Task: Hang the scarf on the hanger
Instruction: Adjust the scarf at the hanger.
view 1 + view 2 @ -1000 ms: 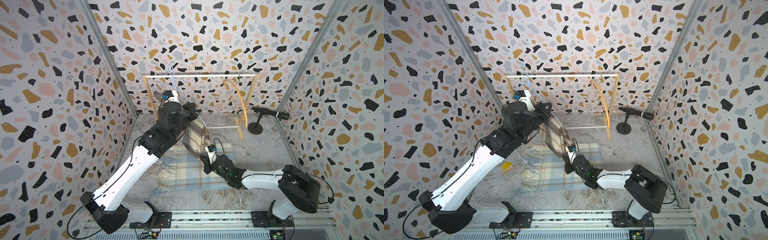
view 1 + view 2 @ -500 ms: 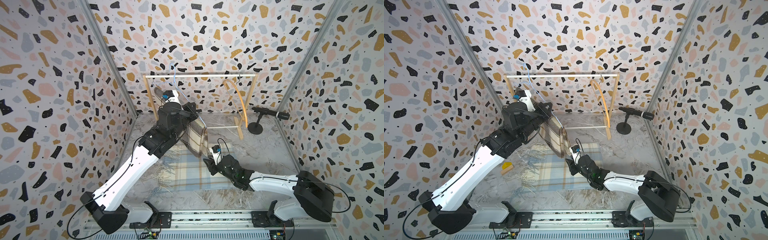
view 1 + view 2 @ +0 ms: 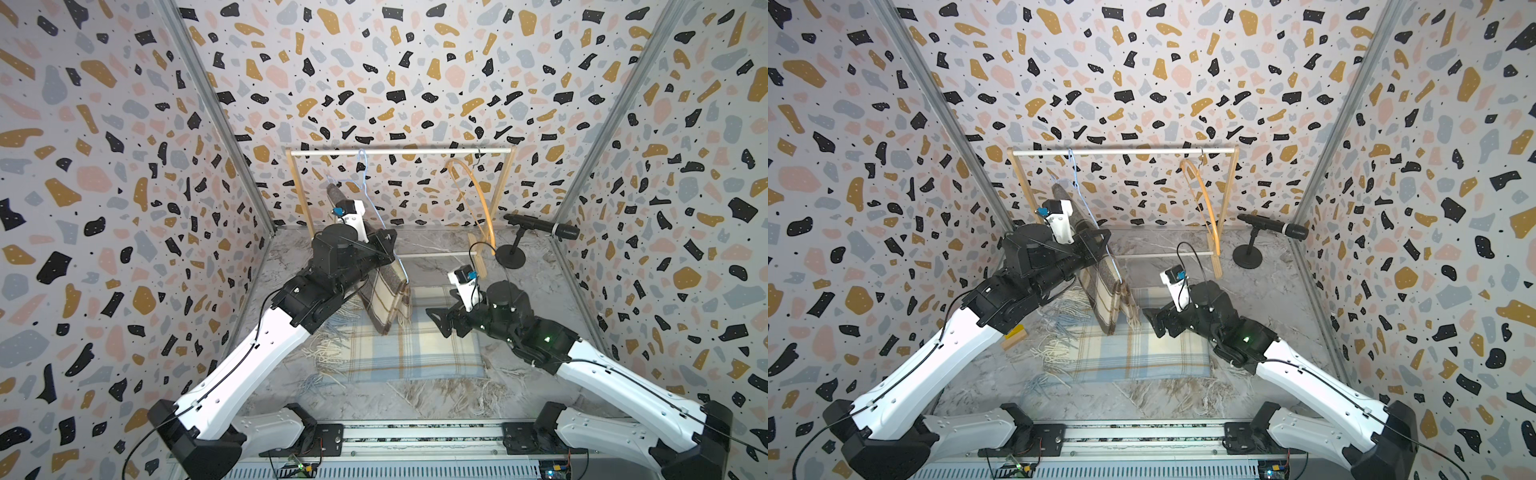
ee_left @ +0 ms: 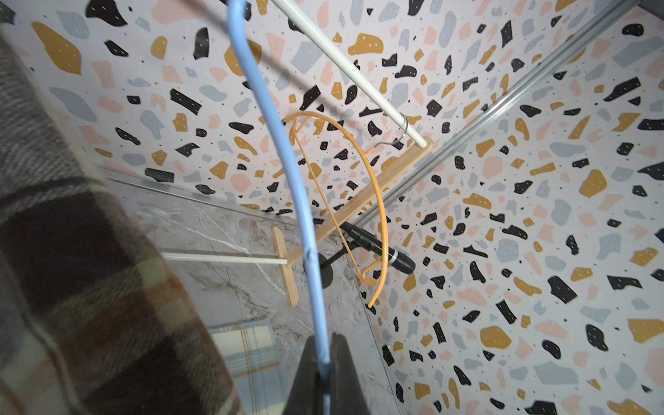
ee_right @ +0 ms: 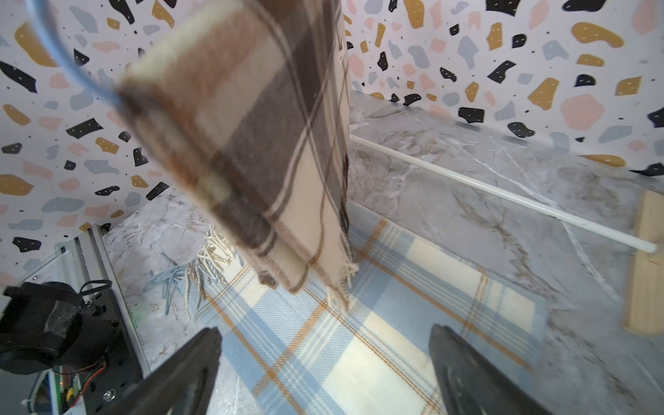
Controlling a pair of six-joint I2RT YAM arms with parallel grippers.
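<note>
My left pincer (image 4: 325, 345) was clenched on the wire of the blue hanger (image 4: 309, 251), whose hook was free in front of the white rail (image 3: 415, 152). The brown scarf (image 3: 386, 297) hung folded over that hanger, beside my left wrist, its fringed end low over the desk (image 3: 457, 399). My right pincer (image 5: 323, 328) stood released and empty near the scarf's lower end (above a blue plaid scarf (image 3: 415, 353) lying flat). To do this well, I judged I should bring the right pincer up to the hanger and grip it. Then I should ease the left open only once the right held the hanger.
</note>
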